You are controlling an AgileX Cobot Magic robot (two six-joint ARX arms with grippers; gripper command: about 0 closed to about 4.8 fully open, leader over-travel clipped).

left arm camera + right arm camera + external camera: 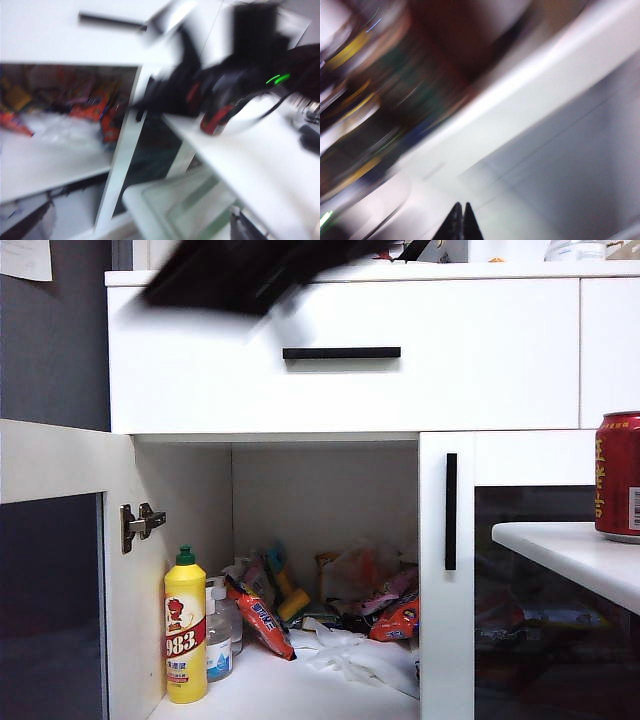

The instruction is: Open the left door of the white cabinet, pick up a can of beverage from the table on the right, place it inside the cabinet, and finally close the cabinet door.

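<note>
The white cabinet (340, 390) has its left door (60, 570) swung wide open, showing a shelf of snack packets. The red can of beverage (618, 475) stands upright on the table (570, 550) at the right edge, with nothing gripping it. In the left wrist view the can (217, 117) sits below a blurred black arm (235, 75). My left gripper (137, 227) is open and empty, in front of the cabinet. My right gripper (461, 210) is shut on nothing, over a blurred white surface. A dark blurred arm (250, 275) crosses the drawer top; which arm it is I cannot tell.
A yellow bottle with a green cap (186, 630) and a small clear bottle (220, 640) stand at the shelf front. The right door (447, 640) is closed, with a vertical black handle (451, 510). A pale translucent box (175, 205) sits below the table.
</note>
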